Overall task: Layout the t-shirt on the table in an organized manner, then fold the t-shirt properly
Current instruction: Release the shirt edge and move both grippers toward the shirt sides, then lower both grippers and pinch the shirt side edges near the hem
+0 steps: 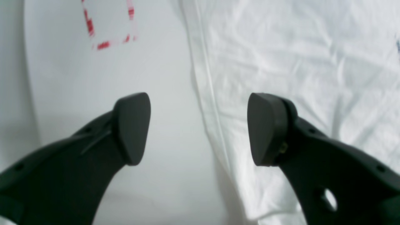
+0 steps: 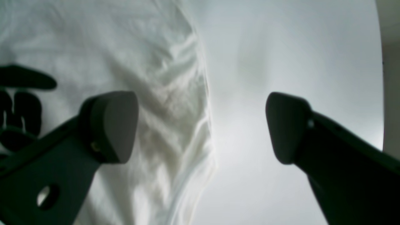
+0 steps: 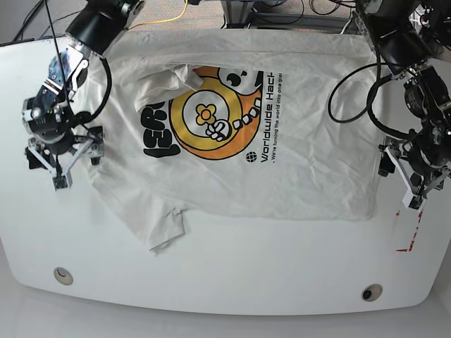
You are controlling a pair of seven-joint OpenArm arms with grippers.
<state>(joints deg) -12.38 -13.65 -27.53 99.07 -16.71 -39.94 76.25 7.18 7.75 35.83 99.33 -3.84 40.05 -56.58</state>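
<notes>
The white t-shirt (image 3: 303, 169) lies spread on the table (image 3: 211, 282) with its orange and yellow print facing up; one sleeve (image 3: 165, 225) sticks out crumpled toward the front. My left gripper (image 1: 200, 128) stands open over the shirt's side edge (image 1: 215, 103), one finger above cloth and one above bare table, holding nothing. In the base view this left gripper (image 3: 405, 179) is at the shirt's right edge. My right gripper (image 2: 201, 125) is also open and empty, straddling the opposite wrinkled edge (image 2: 200, 103). In the base view the right gripper (image 3: 70, 165) is at the left.
A red-outlined rectangle mark (image 1: 109, 25) lies on the table beside the left gripper, seen too as the red mark (image 3: 407, 236). Two small round holes (image 3: 62, 274) (image 3: 371, 291) sit near the front edge. Cables (image 3: 352, 91) loop over the shirt's right part.
</notes>
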